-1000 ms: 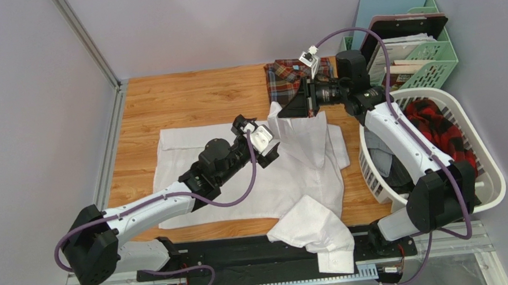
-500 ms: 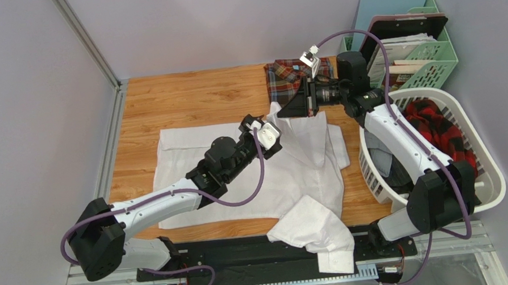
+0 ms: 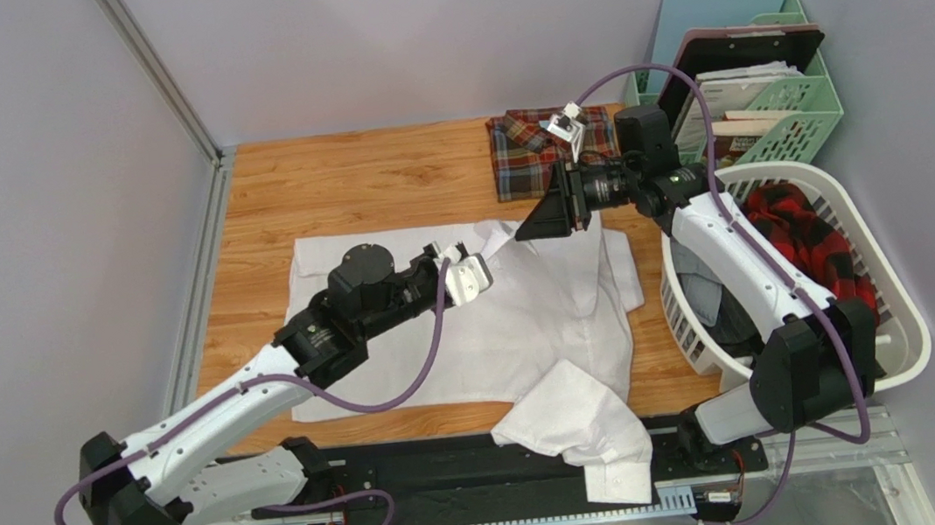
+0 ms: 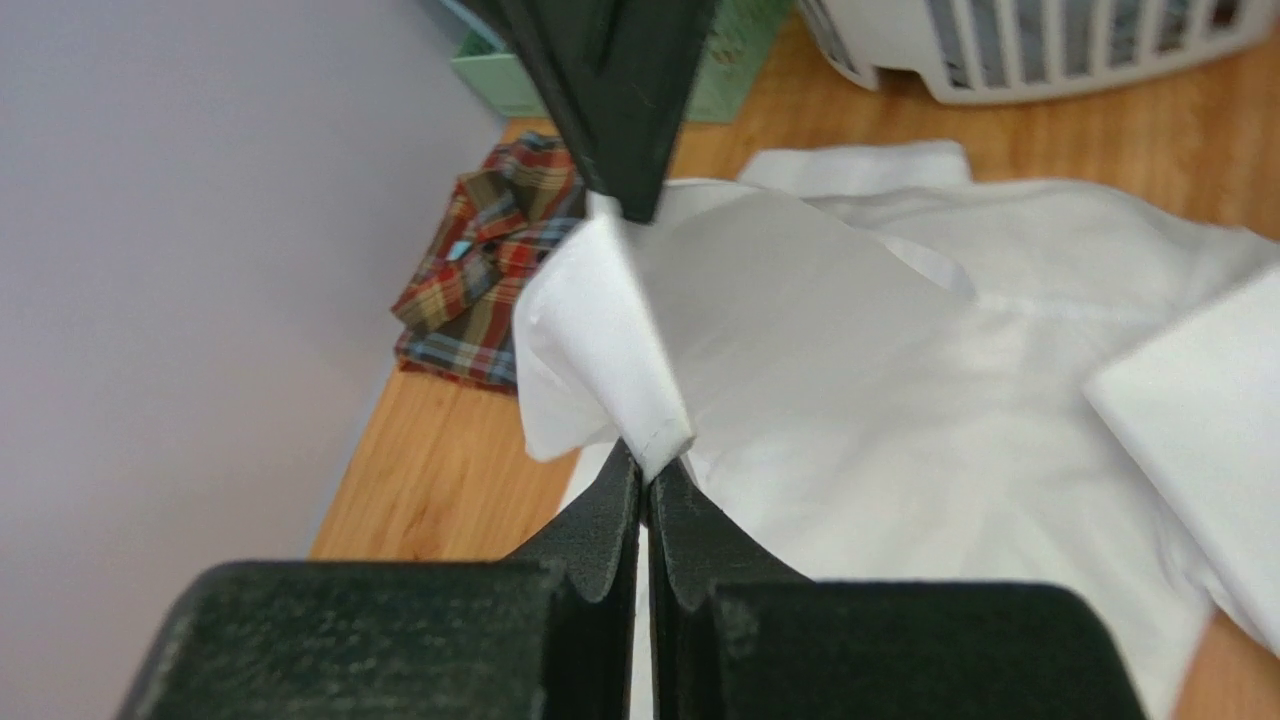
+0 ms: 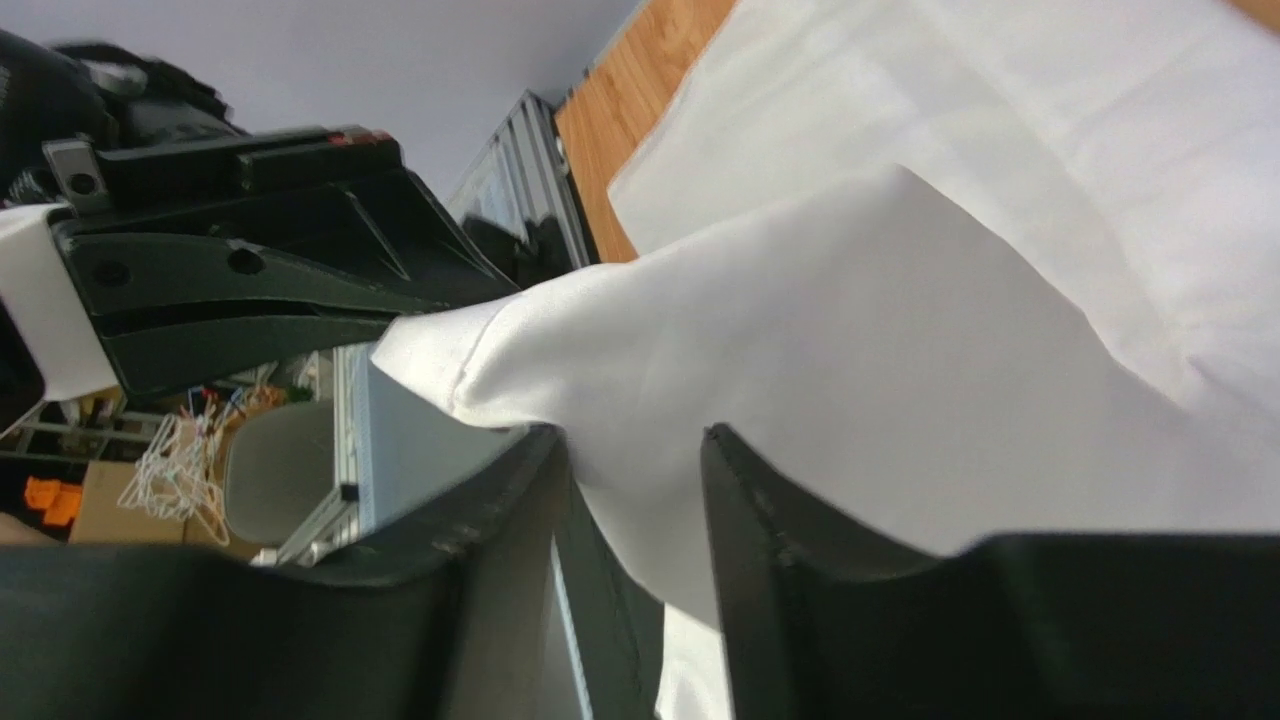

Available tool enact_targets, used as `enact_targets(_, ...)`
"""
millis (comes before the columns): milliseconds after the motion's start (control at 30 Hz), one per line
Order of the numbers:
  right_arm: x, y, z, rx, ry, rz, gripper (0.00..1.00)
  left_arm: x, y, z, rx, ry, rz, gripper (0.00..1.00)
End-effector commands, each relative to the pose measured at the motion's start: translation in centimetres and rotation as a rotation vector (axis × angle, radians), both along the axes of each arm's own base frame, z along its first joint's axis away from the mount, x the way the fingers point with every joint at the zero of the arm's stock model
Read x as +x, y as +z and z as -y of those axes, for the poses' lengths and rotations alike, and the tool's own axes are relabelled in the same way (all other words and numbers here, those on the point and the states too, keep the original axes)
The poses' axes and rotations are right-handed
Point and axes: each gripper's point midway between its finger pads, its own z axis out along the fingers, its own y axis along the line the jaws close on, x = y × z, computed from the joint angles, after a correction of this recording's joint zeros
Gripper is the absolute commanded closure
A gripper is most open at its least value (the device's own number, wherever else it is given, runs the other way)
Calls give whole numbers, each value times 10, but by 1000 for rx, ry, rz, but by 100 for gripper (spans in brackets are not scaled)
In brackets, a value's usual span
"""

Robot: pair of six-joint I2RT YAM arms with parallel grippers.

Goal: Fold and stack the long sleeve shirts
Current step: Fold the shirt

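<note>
Items counted: one white shirt, one plaid shirt, one laundry basket and one green organizer were present.

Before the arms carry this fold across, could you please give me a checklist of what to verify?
1. Hold of the left gripper: ok, shut on a corner of the white shirt.
2. Hold of the right gripper: not ok, the same lifted edge runs between its open fingers.
3. Edge off the table: ok, raised between both grippers.
4. Sleeves gathered in: not ok, a cuffed sleeve hangs over the table's near edge.
5. Position of the plaid shirt: ok, it lies folded at the far edge, beyond the grippers.
6. Shirt body flat under the arms: cannot tell.
</note>
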Motion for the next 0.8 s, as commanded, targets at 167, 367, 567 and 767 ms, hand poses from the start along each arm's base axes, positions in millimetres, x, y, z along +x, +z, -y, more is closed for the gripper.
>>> enact_targets(167,-13,-34,36,-225,61,105,32,-97,-35,-56,515,-334,-318,100)
enact_targets(367,15,-72,40,-311,46,65,33,-150,-41,-58,576,-540,-553,100)
enact_targets(567,55,-122,48,-441,3,8,52,-170,-41,-54,599,-588,-699,100)
enact_targets(767,79,-165,49,-522,-39,-52,68,-188,-33,-46,532,-643,-818,100)
